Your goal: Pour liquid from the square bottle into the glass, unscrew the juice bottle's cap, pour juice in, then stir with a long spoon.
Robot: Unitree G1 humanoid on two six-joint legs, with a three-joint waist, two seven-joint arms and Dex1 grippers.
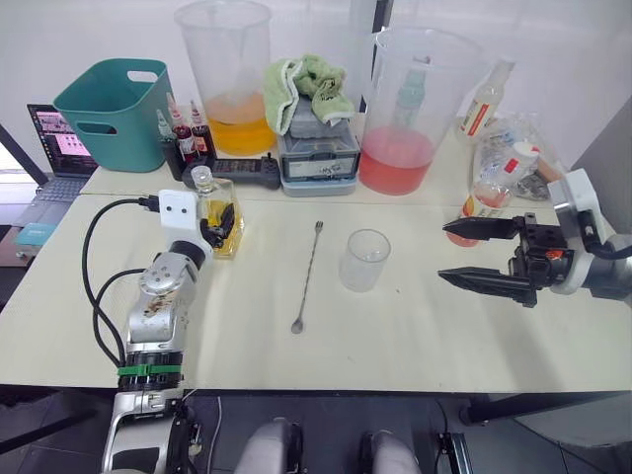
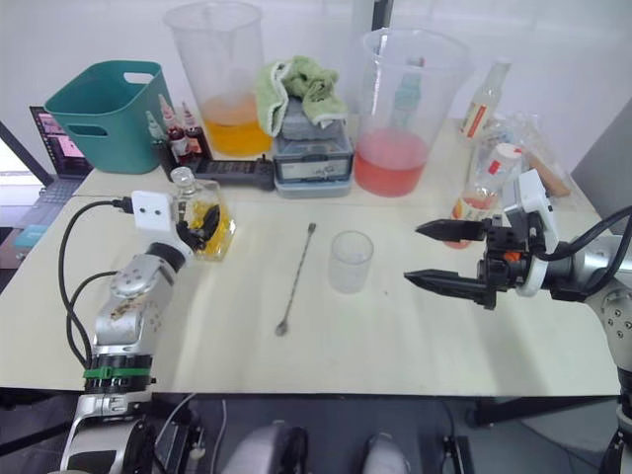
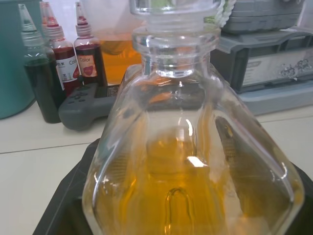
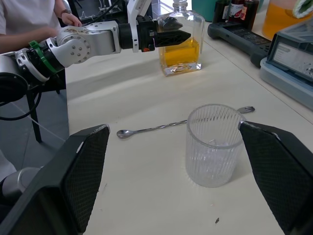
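The left gripper (image 1: 219, 229) has its jaws grasping the square bottle (image 1: 219, 212), which stands upright on the tabletop (image 1: 415, 326) at about nine o'clock from the glass (image 1: 364, 260); in the left wrist view the bottle (image 3: 190, 161) shows amber liquid in its lower half and a clear stopper on top. The glass stands upright and looks empty, near the middle of the tabletop, with the long spoon (image 1: 306, 277) lying flat just beside it at its nine o'clock, bowl end toward the near edge and handle pointing to twelve o'clock. The right gripper (image 1: 484, 254) hovers at three o'clock from the glass, jaws released and spread wide, apart from it; in the right wrist view the glass (image 4: 214, 144) stands between the two fingers (image 4: 85, 171). At one o'clock from the glass stands a large pitcher of pink liquid (image 1: 410, 114), and at eleven o'clock another pitcher of orange liquid (image 1: 229, 84). A teal basket (image 1: 114, 109) sits at the far left, with small dye bottles (image 1: 183, 133) beside it
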